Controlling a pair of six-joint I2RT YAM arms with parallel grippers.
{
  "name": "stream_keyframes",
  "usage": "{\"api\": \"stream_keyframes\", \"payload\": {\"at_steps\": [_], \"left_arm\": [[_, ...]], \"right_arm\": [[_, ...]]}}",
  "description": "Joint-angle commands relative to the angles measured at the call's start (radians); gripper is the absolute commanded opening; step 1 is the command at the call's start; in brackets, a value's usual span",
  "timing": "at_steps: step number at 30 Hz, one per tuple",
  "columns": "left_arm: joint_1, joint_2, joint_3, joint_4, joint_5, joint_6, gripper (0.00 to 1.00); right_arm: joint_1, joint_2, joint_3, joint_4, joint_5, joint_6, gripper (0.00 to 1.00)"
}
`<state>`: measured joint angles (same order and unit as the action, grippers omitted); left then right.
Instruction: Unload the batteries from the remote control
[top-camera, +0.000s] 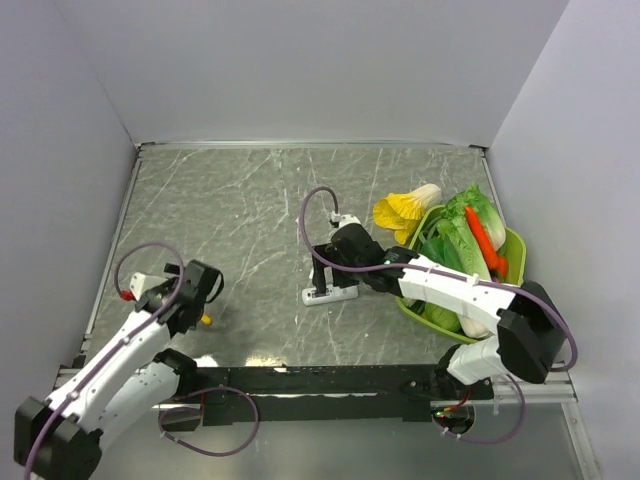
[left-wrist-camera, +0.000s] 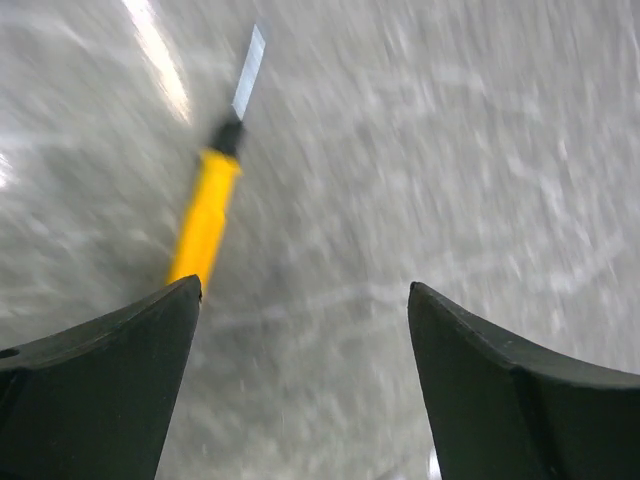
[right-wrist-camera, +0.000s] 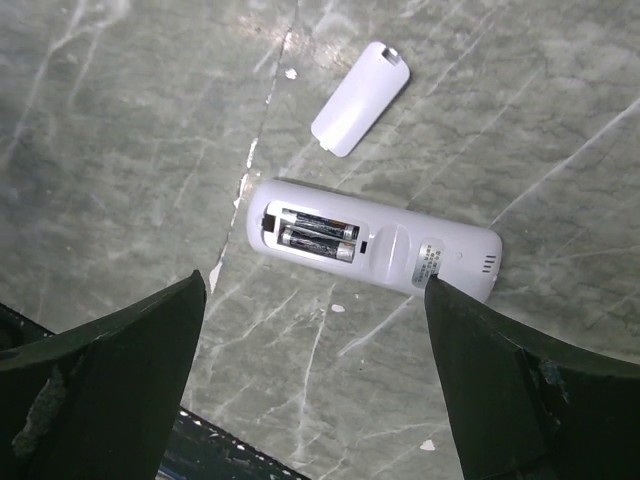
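The white remote control (right-wrist-camera: 375, 240) lies back-up on the grey marbled table, its battery bay uncovered. Two dark batteries (right-wrist-camera: 315, 233) sit side by side inside the bay. In the top view the remote control (top-camera: 330, 294) is near the table's middle. My right gripper (right-wrist-camera: 315, 280) hovers just above it, open, with nothing between the fingers; from above, the right gripper (top-camera: 334, 270) hangs at the remote's far side. My left gripper (left-wrist-camera: 305, 285) is open and empty over bare table, and the left gripper (top-camera: 205, 292) is at the left side, far from the remote.
A small flat white cover plate (right-wrist-camera: 360, 98) lies beyond the remote. A yellow-handled tool (left-wrist-camera: 205, 215) with a thin metal blade rests on the table by the left fingers. A green basket (top-camera: 515, 250) of vegetables stands at the right, with a yellow leafy one (top-camera: 405, 207) beside it.
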<state>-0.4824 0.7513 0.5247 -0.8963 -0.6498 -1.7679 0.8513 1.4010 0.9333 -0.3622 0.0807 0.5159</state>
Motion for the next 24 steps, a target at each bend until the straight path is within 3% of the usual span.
{"api": "stream_keyframes", "payload": {"at_steps": [1, 4, 9, 11, 24], "left_arm": [[0.175, 0.137, 0.093, -0.063, -0.061, 0.103, 0.89], [0.348, 0.221, 0.106, 0.028, 0.018, 0.246, 0.83], [0.468, 0.330, 0.143, 0.130, 0.041, 0.362, 0.78], [0.505, 0.359, 0.143, 0.181, 0.123, 0.402, 0.73], [0.513, 0.551, 0.143, 0.255, 0.249, 0.446, 0.64]], "right_arm": [[0.006, -0.089, -0.016, 0.045, 0.008, -0.024, 0.98], [0.005, -0.126, -0.036, 0.069, -0.015, -0.037, 0.99], [0.005, -0.178, -0.063, 0.092, -0.030, -0.053, 0.99], [0.005, -0.184, -0.065, 0.092, -0.029, -0.059, 0.99], [0.006, -0.168, -0.073, 0.112, -0.036, -0.068, 0.99]]}}
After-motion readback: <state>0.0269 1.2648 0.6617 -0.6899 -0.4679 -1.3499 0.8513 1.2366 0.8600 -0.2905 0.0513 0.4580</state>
